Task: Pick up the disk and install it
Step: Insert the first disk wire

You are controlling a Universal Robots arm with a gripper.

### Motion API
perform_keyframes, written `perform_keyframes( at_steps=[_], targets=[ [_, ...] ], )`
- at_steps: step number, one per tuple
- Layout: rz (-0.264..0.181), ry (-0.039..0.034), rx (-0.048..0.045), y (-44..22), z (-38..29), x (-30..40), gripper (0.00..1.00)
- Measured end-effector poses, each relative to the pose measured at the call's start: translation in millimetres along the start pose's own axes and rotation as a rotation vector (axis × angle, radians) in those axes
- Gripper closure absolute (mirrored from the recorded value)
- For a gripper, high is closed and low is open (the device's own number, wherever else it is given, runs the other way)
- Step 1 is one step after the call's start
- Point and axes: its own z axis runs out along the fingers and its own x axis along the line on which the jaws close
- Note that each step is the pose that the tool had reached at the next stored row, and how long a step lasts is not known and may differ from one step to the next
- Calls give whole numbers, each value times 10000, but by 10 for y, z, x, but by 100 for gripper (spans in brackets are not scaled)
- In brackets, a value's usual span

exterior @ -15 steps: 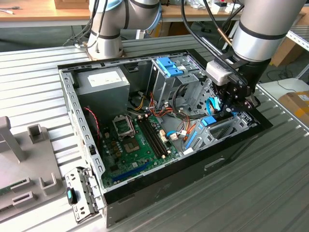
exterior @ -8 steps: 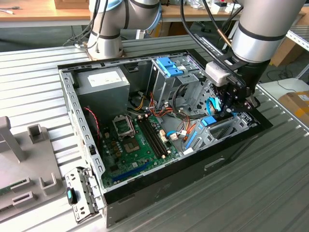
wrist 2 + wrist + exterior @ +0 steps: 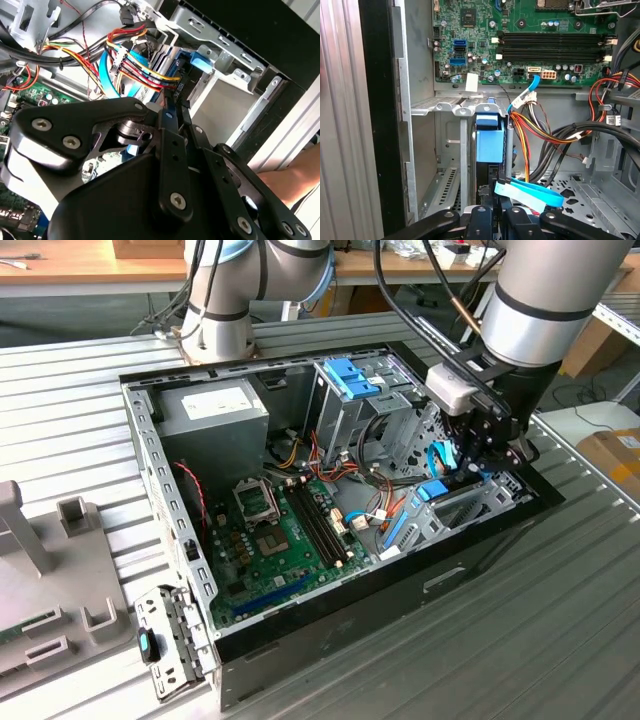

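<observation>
My gripper (image 3: 478, 455) hangs low inside the computer case (image 3: 160, 455), over the drive bay (image 3: 447, 150). The disk (image 3: 490, 142) stands on edge just beyond my fingertips, its long axis running straight away from them; they look pinched on its near end, though I cannot tell

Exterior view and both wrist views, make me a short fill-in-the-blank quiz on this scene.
1. The open black metal computer case lies on a ribbed ____ table.
2. The motherboard inside is ____ in colour.
3. The pincer hangs over the upright dark disk with its bright ____ plastic bracket.

Missing: metal; green; blue
</observation>
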Motion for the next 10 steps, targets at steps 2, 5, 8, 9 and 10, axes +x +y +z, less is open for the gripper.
perform_keyframes(
  at_steps=[2,5,8,9,10],
  targets=[
    [271,55,-13,2,-1,0,83],
    [312,62,-16,8,-2,-9,83],
    [313,55,-16,8,-3,-23,83],
    [313,54,-16,8,-2,-25,83],
    [313,54,-16,8,-2,-25,83]
  ],
)
